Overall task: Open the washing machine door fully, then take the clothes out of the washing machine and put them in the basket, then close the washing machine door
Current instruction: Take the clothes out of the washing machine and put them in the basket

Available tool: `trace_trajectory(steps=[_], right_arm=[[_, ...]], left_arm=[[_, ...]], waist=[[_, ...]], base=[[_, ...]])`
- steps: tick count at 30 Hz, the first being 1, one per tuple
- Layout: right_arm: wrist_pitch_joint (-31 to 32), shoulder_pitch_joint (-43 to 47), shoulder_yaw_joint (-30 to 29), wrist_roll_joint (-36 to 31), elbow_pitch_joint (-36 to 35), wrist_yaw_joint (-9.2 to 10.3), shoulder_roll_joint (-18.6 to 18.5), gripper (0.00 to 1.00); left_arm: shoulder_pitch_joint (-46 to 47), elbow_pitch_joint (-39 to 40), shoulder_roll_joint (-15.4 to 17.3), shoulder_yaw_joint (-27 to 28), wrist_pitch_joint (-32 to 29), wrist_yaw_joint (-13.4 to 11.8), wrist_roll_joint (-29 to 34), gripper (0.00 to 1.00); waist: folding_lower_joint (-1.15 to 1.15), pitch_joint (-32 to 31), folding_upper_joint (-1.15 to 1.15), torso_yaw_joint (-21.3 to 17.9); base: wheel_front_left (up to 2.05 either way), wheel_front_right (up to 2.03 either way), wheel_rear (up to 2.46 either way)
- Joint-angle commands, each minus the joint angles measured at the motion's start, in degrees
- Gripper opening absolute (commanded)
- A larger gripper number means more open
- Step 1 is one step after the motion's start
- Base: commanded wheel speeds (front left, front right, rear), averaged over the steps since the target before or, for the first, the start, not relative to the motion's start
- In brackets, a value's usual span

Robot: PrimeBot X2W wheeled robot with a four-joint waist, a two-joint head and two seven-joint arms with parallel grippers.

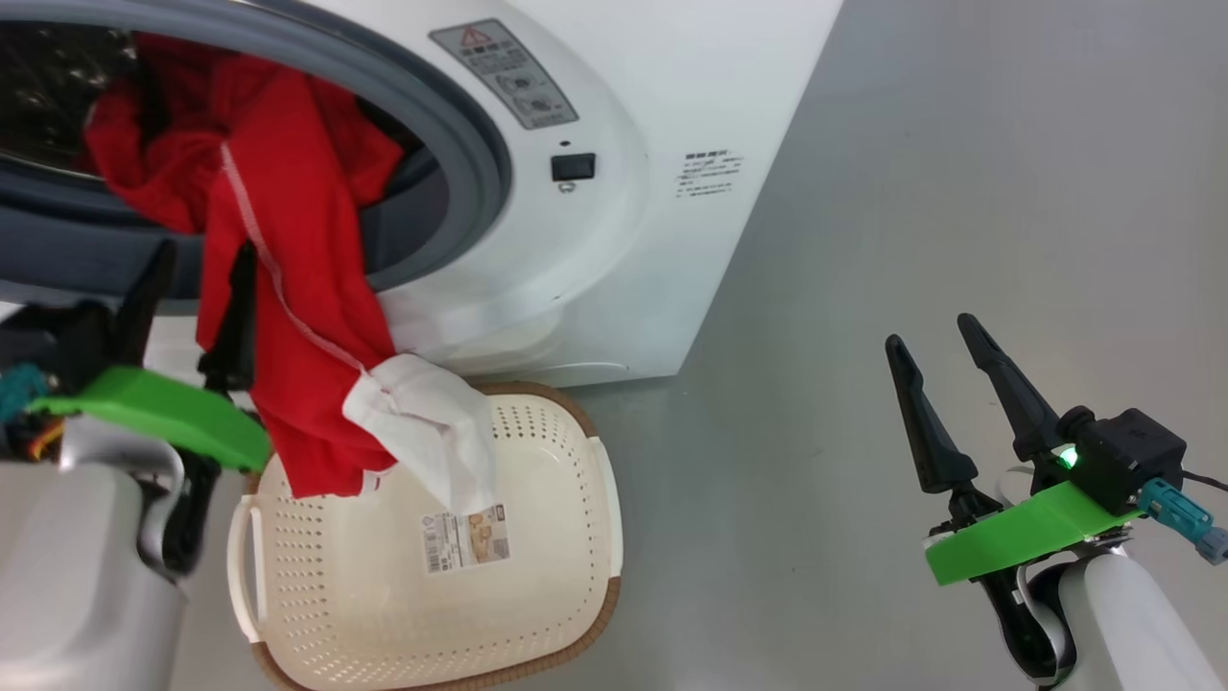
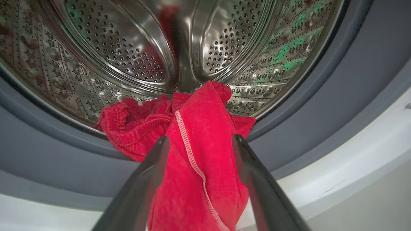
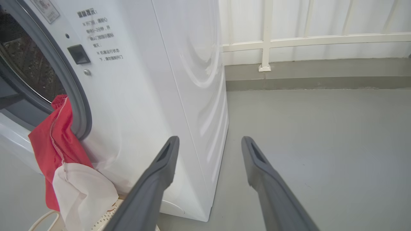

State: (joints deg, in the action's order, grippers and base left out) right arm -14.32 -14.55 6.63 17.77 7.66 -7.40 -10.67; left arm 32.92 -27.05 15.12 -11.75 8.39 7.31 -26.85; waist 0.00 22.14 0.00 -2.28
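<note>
The head view looks steeply down on the washing machine (image 1: 614,144) front, the basket (image 1: 537,595) and the floor (image 1: 959,192). The left wrist view sits close at the drum (image 2: 128,48) mouth, facing in. The right wrist view, low and farther off, faces along the machine's side. All three share the clothes (image 1: 288,240).

Red clothes (image 1: 288,269) half out of washing machine (image 1: 691,77); over basket (image 1: 537,624)

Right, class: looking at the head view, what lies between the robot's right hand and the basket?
Nothing but bare grey floor separates the right hand from the basket, as the head view shows.
</note>
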Motion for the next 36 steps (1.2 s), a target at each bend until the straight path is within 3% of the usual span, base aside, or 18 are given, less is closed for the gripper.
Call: trace_trajectory(steps=[1, 13, 21, 36], right_arm=[[-0.7, -0.3, 1.1, -0.1, -1.5, -0.09, 0.2, 1.0], [-0.7, -1.3, 1.3, -0.4, -1.6, -0.09, 1.1, 1.0], [-0.7, -1.4, 2.4, -0.3, -1.5, -0.09, 1.1, 1.0], [-0.7, -1.9, 3.4, -0.4, -1.5, -0.09, 1.0, 1.0]], left_arm=[[2.6, -0.3, 2.8, 1.0, -0.1, 0.2, -0.7, 1.0], [17.3, -18.7, 6.3, -8.3, -1.6, 0.2, -5.9, 1.0], [23.4, -26.7, 7.4, -13.6, -4.7, 0.2, -11.1, 1.0], [26.8, -26.4, 11.0, -23.3, -14.7, 0.2, -26.7, 1.0]], waist=[[0.0, 0.7, 0.0, -0.7], [0.0, 2.2, 0.0, -2.1], [0.0, 2.6, 0.0, -2.9], [0.0, 3.6, 0.0, -4.6]], base=[[0.0, 0.0, 0.0], [0.0, 0.0, 0.0], [0.0, 0.0, 0.0], [0.0, 0.0, 0.0]])
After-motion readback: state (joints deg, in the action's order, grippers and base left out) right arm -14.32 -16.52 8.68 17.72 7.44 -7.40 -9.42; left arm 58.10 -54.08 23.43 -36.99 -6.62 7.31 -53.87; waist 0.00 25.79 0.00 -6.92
